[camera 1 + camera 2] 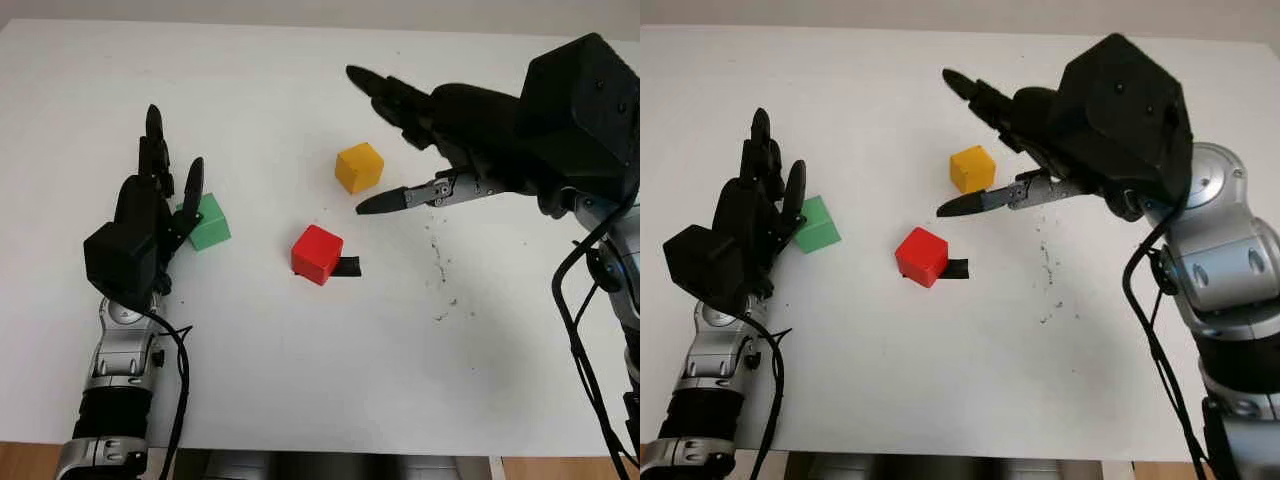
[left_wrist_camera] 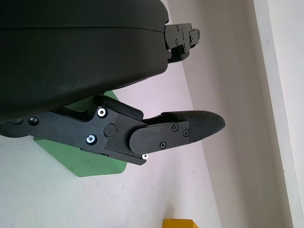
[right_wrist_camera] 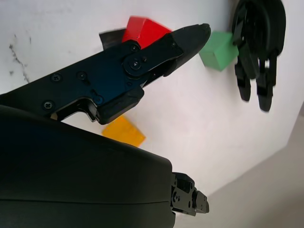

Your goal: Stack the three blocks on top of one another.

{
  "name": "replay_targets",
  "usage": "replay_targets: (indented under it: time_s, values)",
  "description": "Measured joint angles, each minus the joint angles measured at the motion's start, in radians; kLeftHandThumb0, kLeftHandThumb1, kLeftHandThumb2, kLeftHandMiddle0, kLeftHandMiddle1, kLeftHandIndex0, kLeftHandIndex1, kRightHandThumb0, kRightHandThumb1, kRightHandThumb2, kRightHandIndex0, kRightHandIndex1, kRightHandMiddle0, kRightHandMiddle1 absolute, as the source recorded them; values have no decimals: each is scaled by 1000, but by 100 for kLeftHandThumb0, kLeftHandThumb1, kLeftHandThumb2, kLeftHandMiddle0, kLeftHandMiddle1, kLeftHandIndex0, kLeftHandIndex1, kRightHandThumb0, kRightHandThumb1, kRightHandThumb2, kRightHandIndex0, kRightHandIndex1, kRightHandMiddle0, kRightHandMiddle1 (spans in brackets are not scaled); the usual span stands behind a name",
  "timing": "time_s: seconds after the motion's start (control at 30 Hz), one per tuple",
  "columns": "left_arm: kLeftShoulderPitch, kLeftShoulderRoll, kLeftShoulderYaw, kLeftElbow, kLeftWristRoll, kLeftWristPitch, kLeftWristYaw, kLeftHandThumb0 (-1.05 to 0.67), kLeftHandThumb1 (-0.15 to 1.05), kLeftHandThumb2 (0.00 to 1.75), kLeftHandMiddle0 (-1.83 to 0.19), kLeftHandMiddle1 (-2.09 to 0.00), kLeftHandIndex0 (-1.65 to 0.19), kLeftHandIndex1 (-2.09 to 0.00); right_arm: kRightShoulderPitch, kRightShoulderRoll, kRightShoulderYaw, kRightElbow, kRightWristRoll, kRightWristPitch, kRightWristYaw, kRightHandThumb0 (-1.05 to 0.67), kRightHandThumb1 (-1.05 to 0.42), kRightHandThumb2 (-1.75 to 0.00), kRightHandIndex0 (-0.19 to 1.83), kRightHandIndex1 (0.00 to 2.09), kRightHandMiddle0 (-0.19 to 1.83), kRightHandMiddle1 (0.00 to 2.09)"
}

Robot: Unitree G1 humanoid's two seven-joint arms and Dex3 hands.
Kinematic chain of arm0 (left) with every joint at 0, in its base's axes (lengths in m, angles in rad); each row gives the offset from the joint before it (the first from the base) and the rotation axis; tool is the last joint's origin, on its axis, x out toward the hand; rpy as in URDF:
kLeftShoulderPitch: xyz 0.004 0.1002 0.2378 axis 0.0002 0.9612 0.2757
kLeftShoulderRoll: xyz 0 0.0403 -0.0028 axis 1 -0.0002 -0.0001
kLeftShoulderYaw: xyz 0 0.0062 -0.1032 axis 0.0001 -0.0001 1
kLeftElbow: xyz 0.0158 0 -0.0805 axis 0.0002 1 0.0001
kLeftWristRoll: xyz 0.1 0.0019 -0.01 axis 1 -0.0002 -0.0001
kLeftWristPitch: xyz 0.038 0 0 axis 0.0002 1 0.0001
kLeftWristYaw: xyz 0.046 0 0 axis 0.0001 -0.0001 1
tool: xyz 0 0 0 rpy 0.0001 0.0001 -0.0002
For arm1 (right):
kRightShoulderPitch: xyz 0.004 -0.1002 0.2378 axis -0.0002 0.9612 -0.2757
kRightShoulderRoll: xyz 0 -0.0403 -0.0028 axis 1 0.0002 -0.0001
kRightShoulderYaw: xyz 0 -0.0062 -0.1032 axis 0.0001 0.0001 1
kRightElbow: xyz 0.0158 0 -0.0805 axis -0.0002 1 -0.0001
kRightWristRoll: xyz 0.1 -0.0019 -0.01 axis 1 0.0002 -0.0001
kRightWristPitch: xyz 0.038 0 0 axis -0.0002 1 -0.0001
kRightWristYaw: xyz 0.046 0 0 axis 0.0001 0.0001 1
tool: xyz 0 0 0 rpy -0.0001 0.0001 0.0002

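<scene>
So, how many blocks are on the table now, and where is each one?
3, none stacked. The green block sits beside the left hand; the red block lies mid-table; the yellow block sits farther back, under the open right hand.

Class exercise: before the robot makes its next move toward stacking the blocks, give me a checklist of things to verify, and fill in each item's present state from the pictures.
1. All three blocks lie separate on the white table, none stacked: ok.
2. Yellow block is uncovered from above, with the right hand open well above it: ok.
3. Right hand touches the yellow block: no.
4. Left hand is open beside the green block, holding nothing: ok.
5. Red block has free space above it to receive a block: ok.
6. Small black piece lies against the red block; whether it would tilt a stack: cannot tell.
</scene>
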Motion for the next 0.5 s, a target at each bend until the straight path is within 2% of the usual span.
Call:
replay_targets:
  time_s: [0.13, 0.3, 0.5]
  values:
    - [0, 0, 1, 0, 0, 1, 0, -66, 105, 53, 15, -6, 13, -6, -8, 4, -6, 83, -22, -82, -19, -65, -87, -5, -19, 0, -13, 5]
    - [0, 0, 4, 0, 0, 0, 5, -66, 105, 50, 13, -6, 11, -7, -19, 6, -3, 205, -101, -297, -61, -70, -85, -5, -9, 6, 0, 11]
    - [0, 9, 6, -4, -2, 2, -6, -66, 105, 52, 17, -5, 14, -5, -78, 11, 29, 369, -211, -413, -83, -72, -85, -6, -11, 5, 4, 12]
